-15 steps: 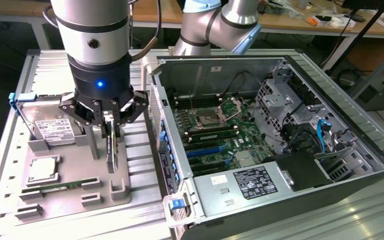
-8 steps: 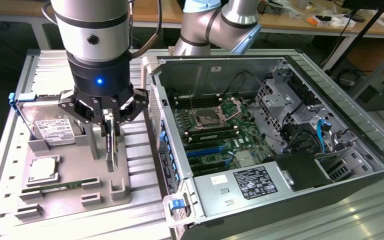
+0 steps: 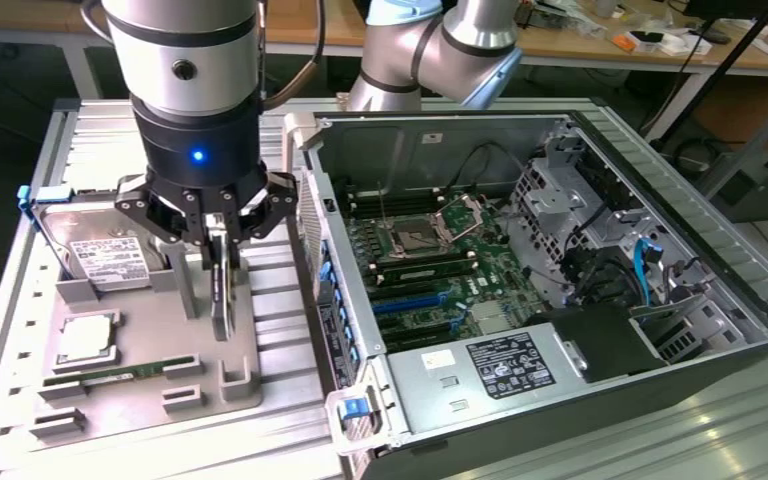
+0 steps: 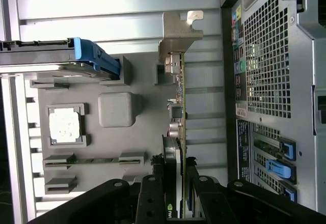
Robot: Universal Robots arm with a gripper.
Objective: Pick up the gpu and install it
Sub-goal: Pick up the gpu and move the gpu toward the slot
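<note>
The arm's black pincer (image 3: 223, 238) was closed narrowly on the gpu (image 3: 224, 300), a slim dark expansion card with a long silvery metal bracket at one end, gripping its flat faces so that the card stood on edge. The card sat at the moulded grey plastic tray (image 3: 131, 400) on the ribbed aluminium bench (image 3: 91, 130), along the tray's side nearest the open black and silver computer case (image 3: 424, 118); whether it was touching the tray or was just above it could not be told. In the wrist view the pincer (image 4: 175, 196) clamped one end of the gpu (image 4: 178, 117), and the bracket end lay beside the case's perforated rear panel (image 4: 265, 56). Also on the tray lay a silver hard drive in a blue frame (image 3: 104, 250), a square silver processor chip (image 3: 84, 340) and a thin green memory stick (image 3: 117, 372).
</note>
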